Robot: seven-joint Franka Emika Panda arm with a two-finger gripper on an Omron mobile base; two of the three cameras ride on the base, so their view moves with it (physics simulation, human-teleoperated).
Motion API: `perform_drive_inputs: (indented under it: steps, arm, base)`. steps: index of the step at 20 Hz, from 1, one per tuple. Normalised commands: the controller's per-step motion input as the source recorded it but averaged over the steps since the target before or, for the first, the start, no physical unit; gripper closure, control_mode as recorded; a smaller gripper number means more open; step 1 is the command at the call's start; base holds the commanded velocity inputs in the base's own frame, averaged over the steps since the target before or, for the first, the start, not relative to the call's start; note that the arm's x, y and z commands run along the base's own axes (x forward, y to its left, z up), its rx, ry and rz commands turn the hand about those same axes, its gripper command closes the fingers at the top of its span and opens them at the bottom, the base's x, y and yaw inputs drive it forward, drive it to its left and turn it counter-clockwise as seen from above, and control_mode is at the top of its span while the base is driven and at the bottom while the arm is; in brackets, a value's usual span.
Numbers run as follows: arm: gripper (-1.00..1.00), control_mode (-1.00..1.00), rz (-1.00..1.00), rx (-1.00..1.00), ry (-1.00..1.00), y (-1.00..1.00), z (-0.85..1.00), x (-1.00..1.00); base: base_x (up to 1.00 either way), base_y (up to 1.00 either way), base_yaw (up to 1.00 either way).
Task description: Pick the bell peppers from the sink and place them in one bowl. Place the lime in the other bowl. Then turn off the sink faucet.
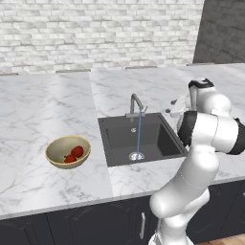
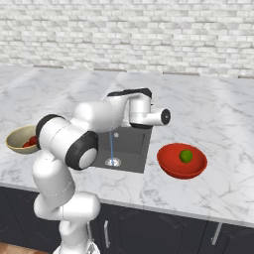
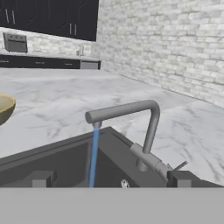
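Marble counter [image 1: 43,105] carries the sink [image 1: 165,139] near its front edge; the faucet [image 1: 136,105] on the sink's back rim runs water to the drain. Tan bowl [image 1: 57,146], left of the sink, holds both bell peppers [image 1: 74,154]. Red bowl [image 2: 171,163], right of the sink, holds the lime [image 2: 186,156]. Gripper [image 3: 109,178], released and empty, hovers beside the faucet.

Glossy red bell peppers [image 1: 74,154] lie in the tan bowl [image 1: 57,147], a green lime [image 2: 186,156] in the bright red bowl [image 2: 171,164]. The dark grey sink [image 1: 115,143] sits in white, grey-veined marble counter [image 1: 43,105], with a grey faucet [image 1: 135,106] and blue water stream [image 1: 139,134].
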Motion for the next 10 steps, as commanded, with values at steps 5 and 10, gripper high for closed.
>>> perform_drive_inputs:
  steps: [5,10]
  arm:
    - [-1.0,-1.0,0.0,0.04,0.01,0.0,-0.15,0.18]
    - [-1.0,-1.0,0.0,0.01,0.0,0.0,-0.2,0.23]
  base:
    - [0.0,0.0,0.0]
    - [0.0,0.0,0.0]
